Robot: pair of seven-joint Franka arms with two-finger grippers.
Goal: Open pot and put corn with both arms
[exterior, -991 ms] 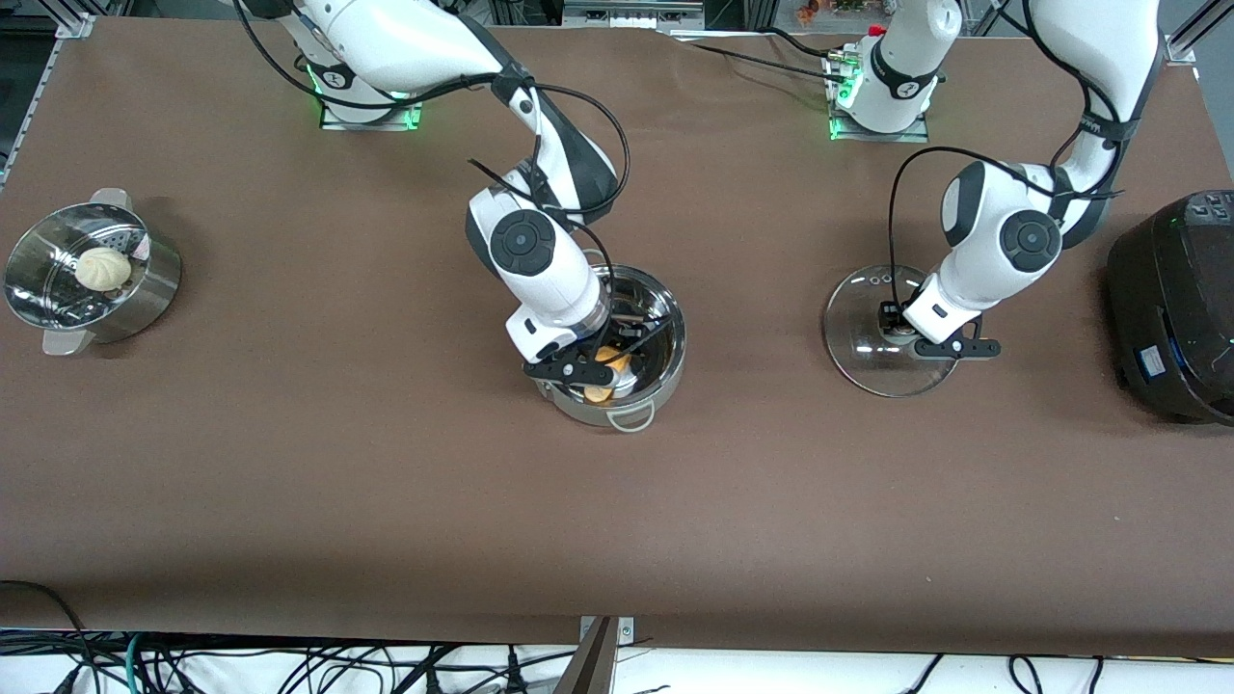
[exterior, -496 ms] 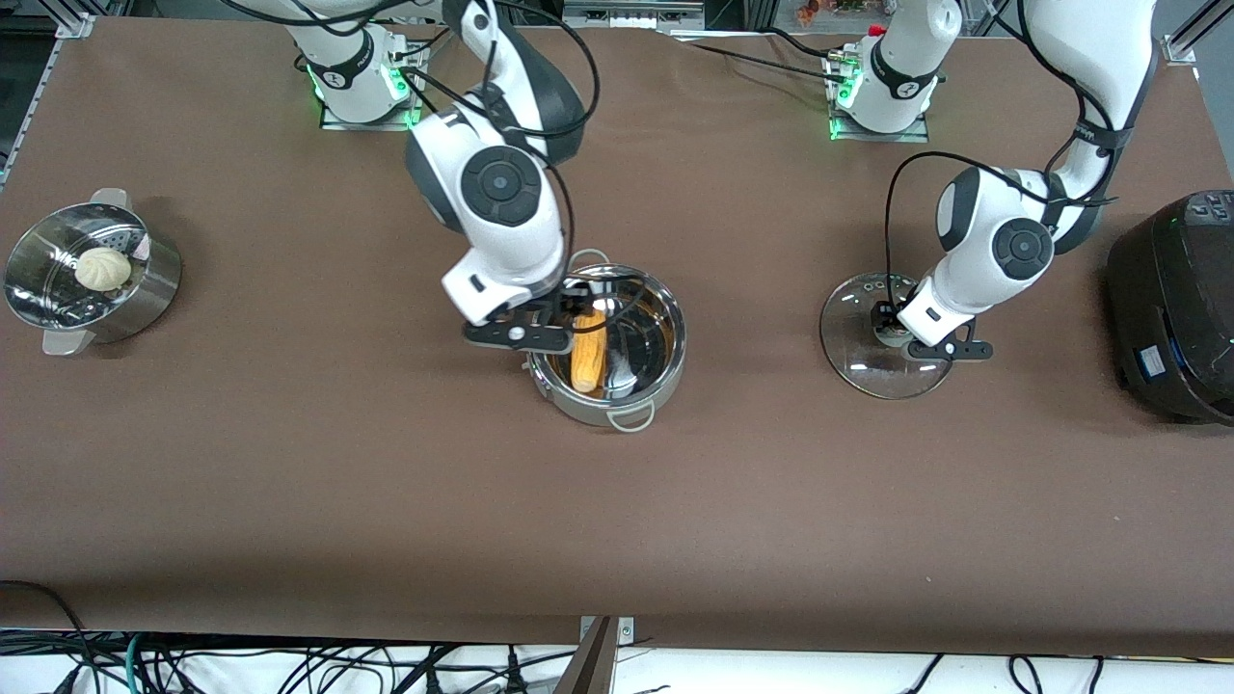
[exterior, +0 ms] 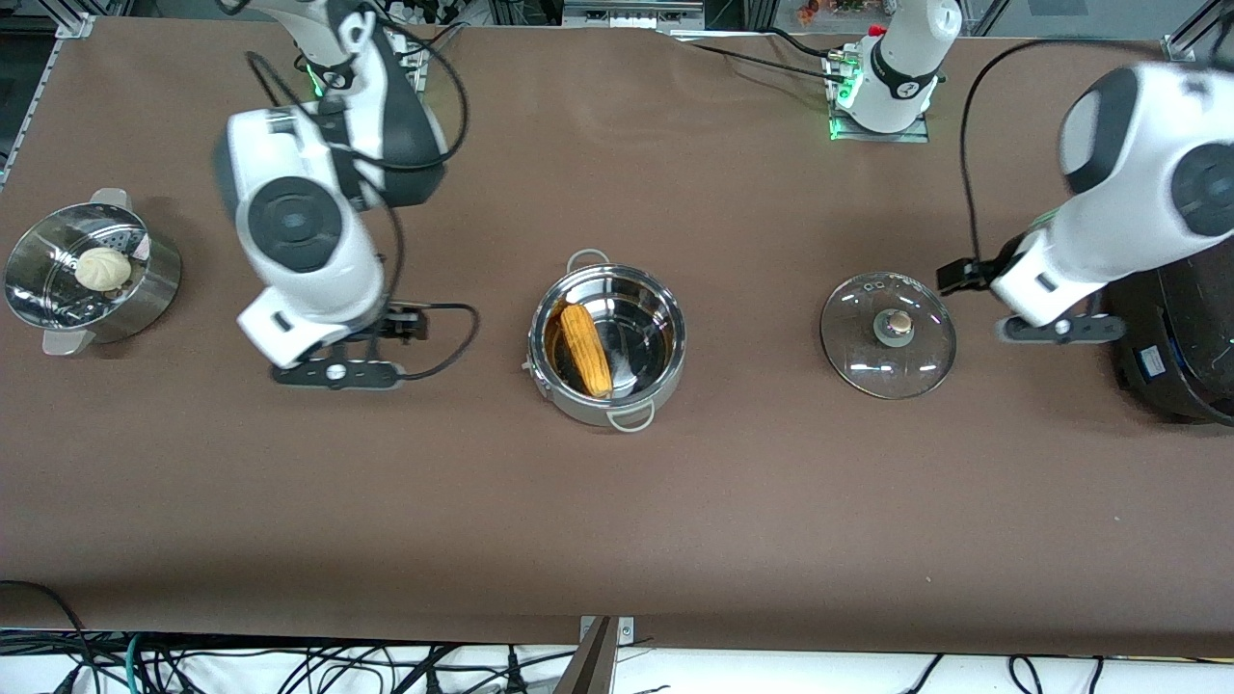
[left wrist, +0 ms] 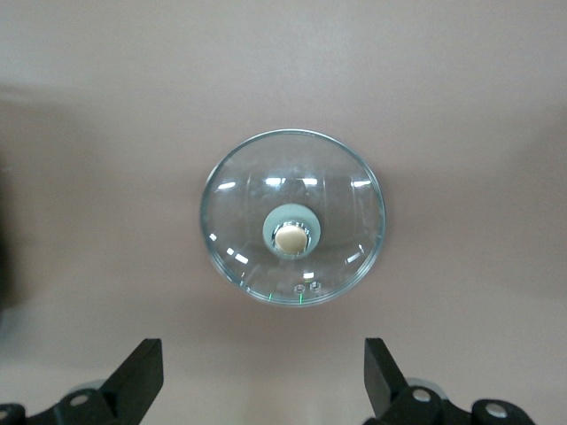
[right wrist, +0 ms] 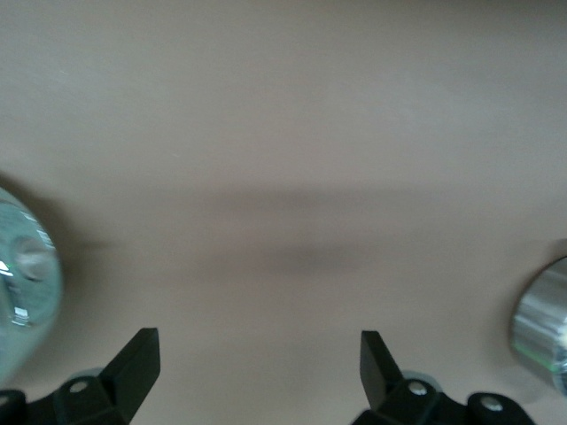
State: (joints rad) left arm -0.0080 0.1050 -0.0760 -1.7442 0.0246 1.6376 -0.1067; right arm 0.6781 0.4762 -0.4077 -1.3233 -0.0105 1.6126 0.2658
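The steel pot (exterior: pixel 663 310) stands open mid-table. The yellow-orange corn (exterior: pixel 586 349) lies inside it. The glass lid (exterior: pixel 888 359) with its brass knob (exterior: pixel 898 323) lies flat on the table beside the pot, toward the left arm's end. My right gripper (exterior: pixel 337 371) is open and empty, up over bare table between the steamer pot and the pot. My left gripper (exterior: pixel 1060 328) is open and empty, up between the lid and the black cooker. The left wrist view shows the lid (left wrist: pixel 266 190) ahead of the open left gripper (left wrist: pixel 263 381). The right gripper (right wrist: pixel 257 367) frames bare table.
A perforated steamer pot (exterior: pixel 145 289) with a white bun (exterior: pixel 102 268) stands at the right arm's end. A big black cooker (exterior: pixel 1176 318) stands at the left arm's end. The right wrist view shows the steamer's edge (right wrist: pixel 22 274) and the pot's edge (right wrist: pixel 545 323).
The right gripper let go of the corn in the pot, rose and swung toward the steamer pot. The left gripper left the lid's knob and lifted toward the cooker.
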